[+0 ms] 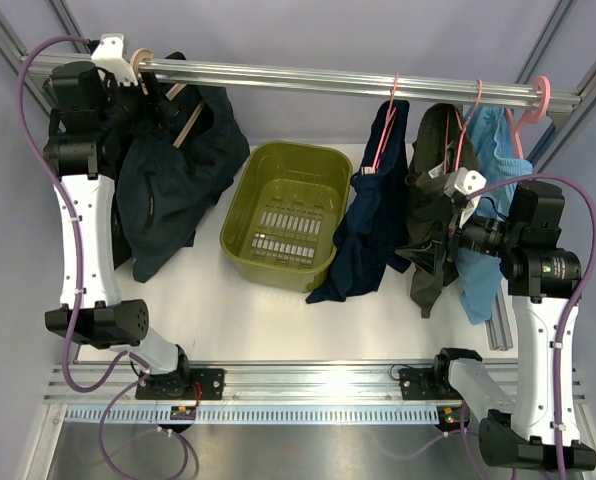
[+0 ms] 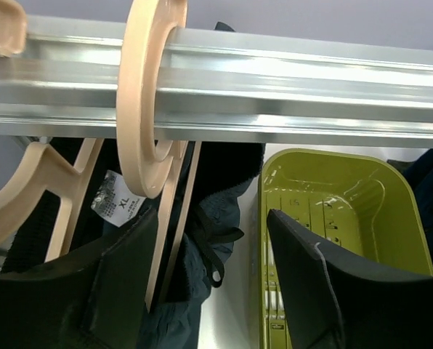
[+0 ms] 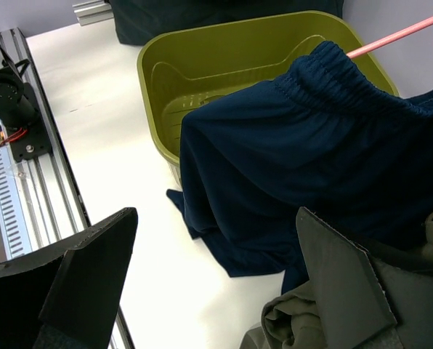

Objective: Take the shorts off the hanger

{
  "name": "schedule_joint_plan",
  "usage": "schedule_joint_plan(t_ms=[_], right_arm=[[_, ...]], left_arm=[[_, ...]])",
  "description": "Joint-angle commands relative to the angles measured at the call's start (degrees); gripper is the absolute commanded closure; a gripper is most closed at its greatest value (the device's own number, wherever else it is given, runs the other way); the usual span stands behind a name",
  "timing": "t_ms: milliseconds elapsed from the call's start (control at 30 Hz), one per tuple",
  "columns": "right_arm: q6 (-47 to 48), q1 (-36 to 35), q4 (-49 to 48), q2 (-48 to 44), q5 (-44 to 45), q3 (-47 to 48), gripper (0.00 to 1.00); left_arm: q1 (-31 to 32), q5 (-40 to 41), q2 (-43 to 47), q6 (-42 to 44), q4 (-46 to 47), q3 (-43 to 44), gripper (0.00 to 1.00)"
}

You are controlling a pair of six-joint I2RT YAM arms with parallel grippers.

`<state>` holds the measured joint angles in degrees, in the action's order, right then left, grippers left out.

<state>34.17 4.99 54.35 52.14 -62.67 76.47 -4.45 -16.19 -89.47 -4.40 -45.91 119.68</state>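
The dark teal-slate shorts (image 1: 168, 180) hang at the rail's left end on a beige hanger (image 2: 140, 109); an XL label shows in the left wrist view, where the shorts (image 2: 209, 218) hang below the hook. My left gripper (image 1: 146, 100) is up by the hanger's neck, open (image 2: 213, 214), with the hanger's stem and the fabric between its fingers (image 2: 122, 276). The navy shorts (image 1: 370, 215) hang on a pink hanger (image 1: 386, 125), hem on the table. My right gripper (image 1: 430, 235) is open and empty (image 3: 216, 211), against the olive-green pair and facing the navy shorts (image 3: 304, 153).
An olive-green basket (image 1: 248, 215) sits on the table between the two dark pairs. The olive-green shorts (image 1: 433, 150) and the light-blue shorts (image 1: 493, 160) hang at the right of the metal rail (image 1: 328, 78). An aluminium track (image 1: 308, 380) runs along the near edge.
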Motion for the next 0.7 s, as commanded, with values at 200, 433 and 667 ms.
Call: schedule_joint_plan(t_ms=[200, 433, 667], right_arm=[[-4.02, -0.51, -5.57, 0.24, -3.07, -1.93, 0.01], [-4.99, -0.51, -5.83, 0.59, -3.07, -2.73, 0.00], [-6.66, -0.51, -7.41, 1.30, -2.72, -2.90, 0.00]], left_arm=[[-2.06, -2.45, -3.16, 1.76, 3.81, 1.52, 0.41], [-2.14, -2.80, -5.10, 3.88, 5.31, 1.61, 0.47], [-2.06, -2.01, -6.77, 6.51, 3.37, 0.74, 0.59]])
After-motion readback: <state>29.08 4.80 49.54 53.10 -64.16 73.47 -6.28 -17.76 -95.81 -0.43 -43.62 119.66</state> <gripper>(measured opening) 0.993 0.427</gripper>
